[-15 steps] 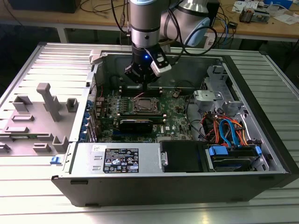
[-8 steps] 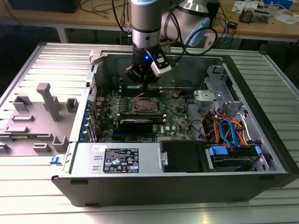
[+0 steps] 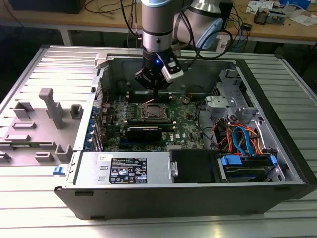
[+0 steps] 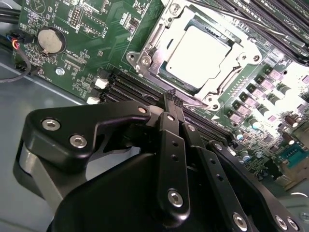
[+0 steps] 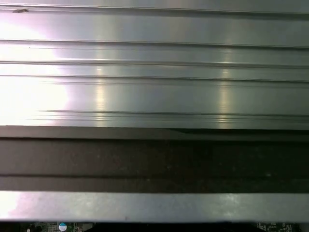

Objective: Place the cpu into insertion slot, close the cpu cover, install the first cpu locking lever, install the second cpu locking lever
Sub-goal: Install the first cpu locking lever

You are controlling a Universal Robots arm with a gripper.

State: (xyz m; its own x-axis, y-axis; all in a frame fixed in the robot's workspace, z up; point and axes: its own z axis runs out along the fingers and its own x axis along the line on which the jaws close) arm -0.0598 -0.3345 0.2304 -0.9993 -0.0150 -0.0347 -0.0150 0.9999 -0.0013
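Cpu (image 4: 198, 54) lies under the lowered cpu cover (image 4: 166, 24). The end effector (image 4: 170, 96), fingers together, hovers at the insertion slot (image 4: 145, 60) corner. Press slowly, clear of the chip.

Print on the label (image 3: 128, 170) is illegible

Closed gripper (image 4: 172, 96) hovers near the seated cpu (image 4: 199, 50).

Ribbed silvery metal table (image 3: 29, 218) in front of a cluttered wooden workbench (image 3: 99, 21).
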